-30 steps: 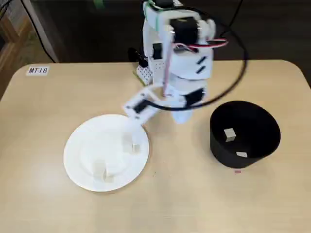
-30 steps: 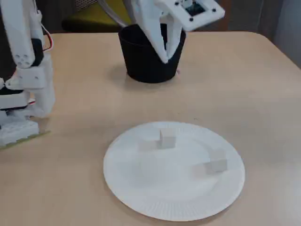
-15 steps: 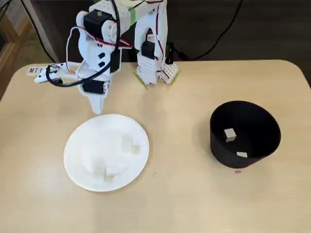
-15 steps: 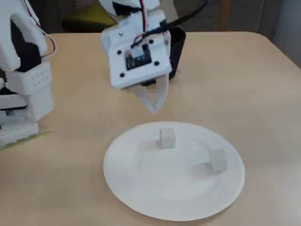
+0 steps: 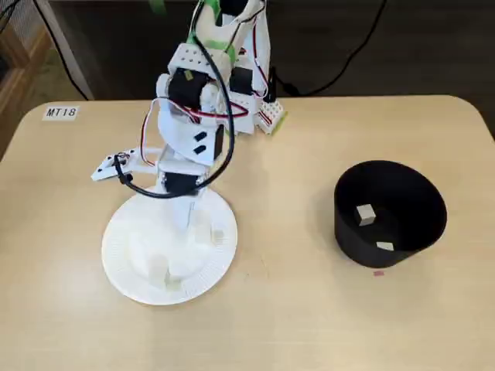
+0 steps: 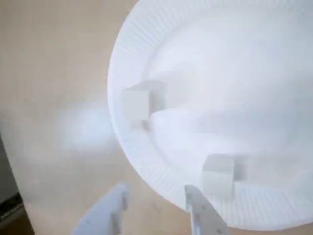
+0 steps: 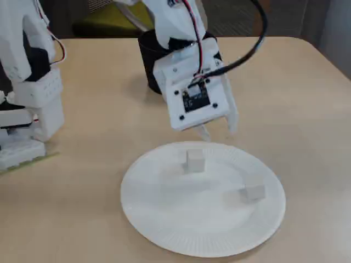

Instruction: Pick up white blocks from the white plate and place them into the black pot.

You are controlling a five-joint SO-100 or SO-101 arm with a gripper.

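Note:
The white plate (image 5: 116,267) lies at the left in a fixed view, with two white blocks on it (image 7: 194,160) (image 7: 253,192). My gripper (image 7: 218,130) hangs open and empty just above the plate's far rim (image 7: 164,241). In the wrist view the plate's rim (image 6: 142,147) fills the right side. One block (image 6: 137,100) sits near the rim and another (image 6: 218,176) lies just ahead of my right fingertip (image 6: 200,208). The gripper (image 6: 154,205) there is open over the plate's edge. The black pot (image 5: 421,232) stands at the right and holds two white blocks (image 5: 366,214) (image 5: 384,246).
The arm's base (image 7: 30,104) stands at the table's back edge. The pot (image 7: 147,60) is partly hidden behind the arm in a fixed view. A label reading MT18 (image 5: 60,112) is stuck at a table corner. A small pink speck (image 5: 378,272) lies by the pot.

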